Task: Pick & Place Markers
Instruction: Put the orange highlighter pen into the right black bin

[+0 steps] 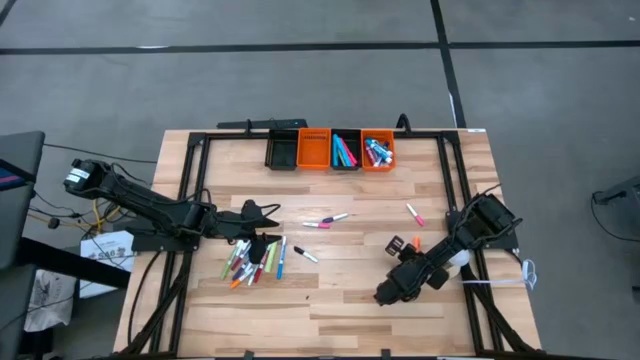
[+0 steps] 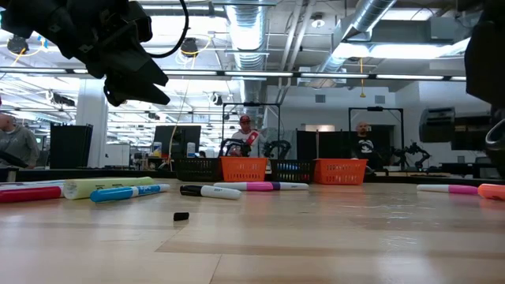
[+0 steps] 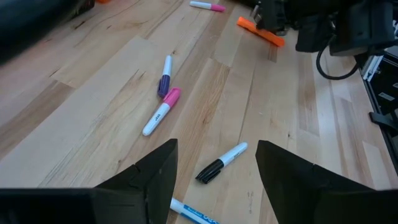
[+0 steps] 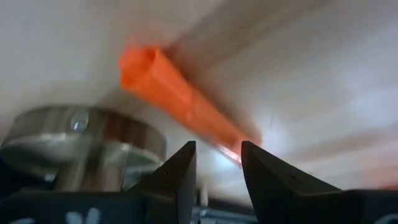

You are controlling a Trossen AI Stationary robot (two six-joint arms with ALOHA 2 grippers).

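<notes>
Markers lie loose on the wooden table. A mixed-colour heap [image 1: 250, 262] sits under my left gripper [image 1: 268, 226], which hangs open above the table [image 3: 217, 146], touching nothing. A black-capped white marker [image 3: 221, 163] lies just beyond its fingers. A pink and a purple-capped marker [image 1: 325, 220] lie mid-table. My right gripper [image 1: 400, 250] is low at an orange marker [image 1: 415, 242], which lies flat on the table [image 2: 493, 191]. Its fingers [image 4: 219, 146] are narrowly apart at the marker's near end [image 4: 233, 146]. My right gripper stands with its fingertips on either side of the orange marker's near end [image 4: 233, 146], and the rest of the marker [image 4: 180, 93] runs away from them. Whether the fingers touch it, I cannot tell.
Four small bins, black and orange alternating [image 1: 330, 150], stand in a row at the far edge; the two on the right hold markers. A lone pink marker [image 1: 414, 213] lies right of centre. A small black bit [image 2: 181, 215] lies near the front. People stand in the room beyond.
</notes>
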